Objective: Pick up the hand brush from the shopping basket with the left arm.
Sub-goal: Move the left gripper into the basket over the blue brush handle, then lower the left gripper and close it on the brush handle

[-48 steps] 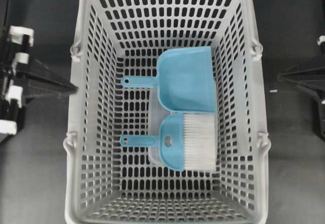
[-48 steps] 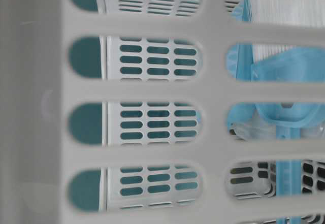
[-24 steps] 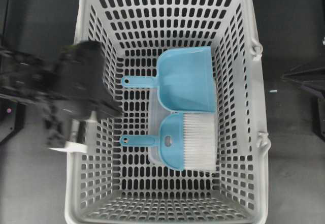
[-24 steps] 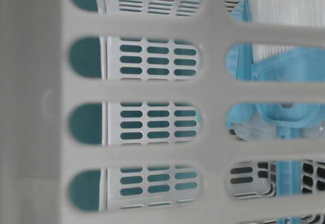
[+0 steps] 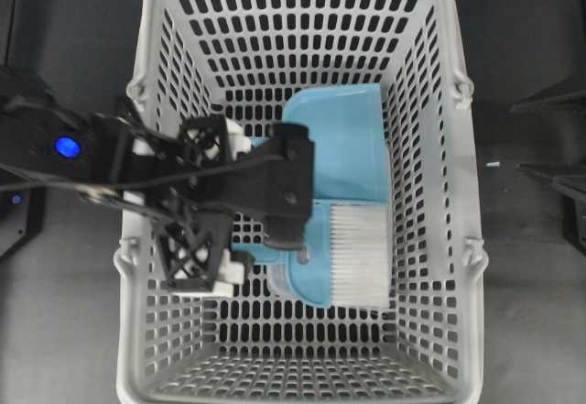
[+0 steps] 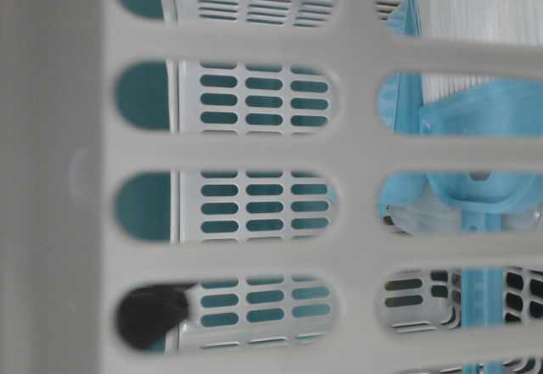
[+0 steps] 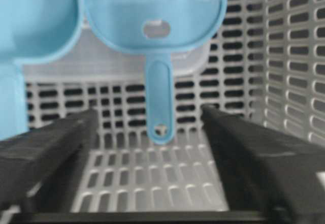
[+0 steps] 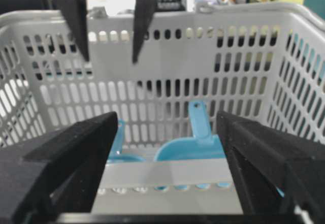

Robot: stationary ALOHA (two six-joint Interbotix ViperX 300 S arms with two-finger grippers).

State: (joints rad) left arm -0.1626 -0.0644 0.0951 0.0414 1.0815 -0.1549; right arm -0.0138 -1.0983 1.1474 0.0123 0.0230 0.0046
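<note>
Left arm (image 5: 165,180) reaches over the basket's (image 5: 146,349) left wall, its gripper (image 7: 150,137) above the floor with jaws spread wide and empty. Brush (image 5: 339,257) lies on a clear plastic container in the basket, bristles to the overhead view's right; its handle (image 7: 159,99) points between the open fingers (image 7: 56,142), untouched. Dustpan (image 5: 343,143) lies just beside the brush. Right gripper (image 8: 165,148) sits outside the basket, jaws also spread, holding nothing.

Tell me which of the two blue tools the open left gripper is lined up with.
The hand brush: its thin handle points into the left gripper's gap, white bristles behind; the bristle-less dustpan sits off to one side.
</note>
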